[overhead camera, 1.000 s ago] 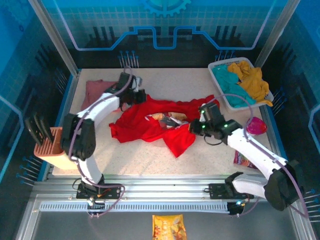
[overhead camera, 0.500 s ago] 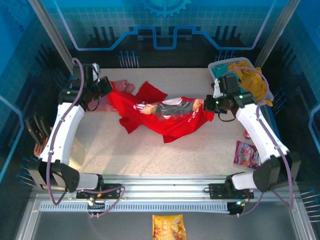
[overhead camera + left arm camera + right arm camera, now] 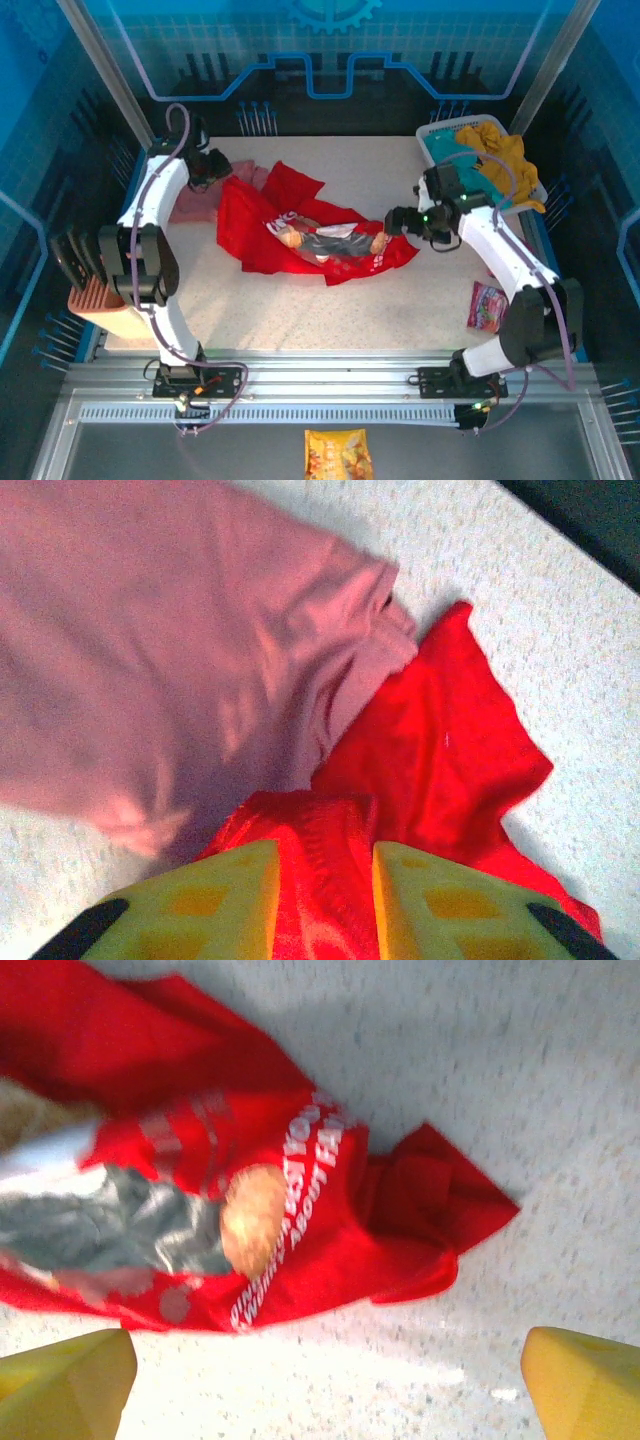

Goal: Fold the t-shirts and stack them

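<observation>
We see the red t-shirt (image 3: 310,235) crumpled on the table (image 3: 350,300) touching the pink t-shirt (image 3: 195,205), left fingers (image 3: 210,900) narrow around a red fold, grip unclear, right fingers (image 3: 70,1380) wide by its right end.

We see a speckled white table (image 3: 300,300) bearing a crumpled red shirt (image 3: 300,235) touching a pink shirt (image 3: 195,203), a white basket (image 3: 432,132) far right, a packet (image 3: 487,305) and an orange rack (image 3: 100,300).

Both arms, left (image 3: 150,215) and right (image 3: 505,250), wear glossy white shells with black joints and black bases. A lilac cable (image 3: 178,112) loops along each. The fingers (image 3: 200,900) are yellow with black corners.
</observation>
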